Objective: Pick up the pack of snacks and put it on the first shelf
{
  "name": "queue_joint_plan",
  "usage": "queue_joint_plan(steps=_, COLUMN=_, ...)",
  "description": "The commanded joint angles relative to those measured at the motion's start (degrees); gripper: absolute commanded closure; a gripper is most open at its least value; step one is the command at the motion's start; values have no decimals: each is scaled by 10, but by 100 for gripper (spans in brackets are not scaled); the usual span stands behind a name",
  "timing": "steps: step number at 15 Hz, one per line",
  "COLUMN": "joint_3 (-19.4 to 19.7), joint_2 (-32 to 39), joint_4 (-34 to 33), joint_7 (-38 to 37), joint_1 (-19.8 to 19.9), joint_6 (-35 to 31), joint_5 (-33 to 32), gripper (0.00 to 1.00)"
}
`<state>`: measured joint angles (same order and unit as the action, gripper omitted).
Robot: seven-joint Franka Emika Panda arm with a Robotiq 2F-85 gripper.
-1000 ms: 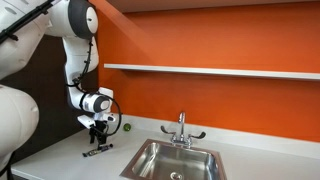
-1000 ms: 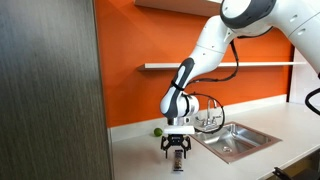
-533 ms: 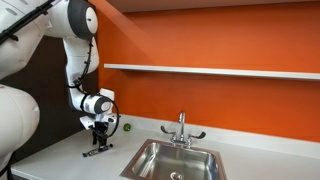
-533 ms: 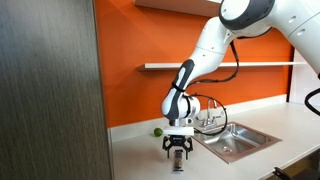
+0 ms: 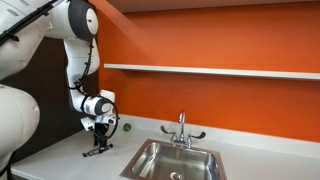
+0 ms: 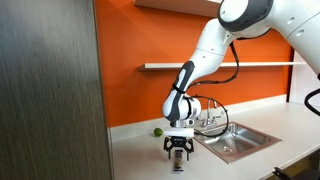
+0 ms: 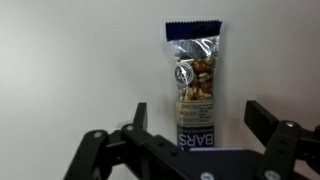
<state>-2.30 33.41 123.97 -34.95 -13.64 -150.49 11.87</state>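
I am lining up the grasp: the gripper (image 7: 198,125) is hanging with fingers spread wide over the pack of snacks (image 7: 193,80), which is lying flat on the countertop (image 5: 70,165) left of the sink (image 5: 175,160). Next, I judge, comes a descent, a squeeze, then a lift toward the first shelf (image 5: 210,70).

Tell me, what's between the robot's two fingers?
The snack pack lies between the fingers, flat on the counter; the wrist view shows it.
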Motion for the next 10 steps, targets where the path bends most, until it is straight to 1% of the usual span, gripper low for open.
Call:
queue_joint_plan(steps=1, joint_3=5, joint_2=0, joint_4=3, joint_7=-14, joint_1=-7, joint_6=-9, joint_5=10, gripper=26)
queue_joint_plan(steps=3, joint_3=2, joint_2=3, joint_4=2, joint_7=-12, joint_1=-4, joint_6=-10, joint_5=11, gripper=29)
queue_joint_plan(steps=10, joint_3=-4, joint_2=13, joint_4=-3, joint_7=-3, joint_1=2, joint_6=-12, joint_5=18, gripper=84)
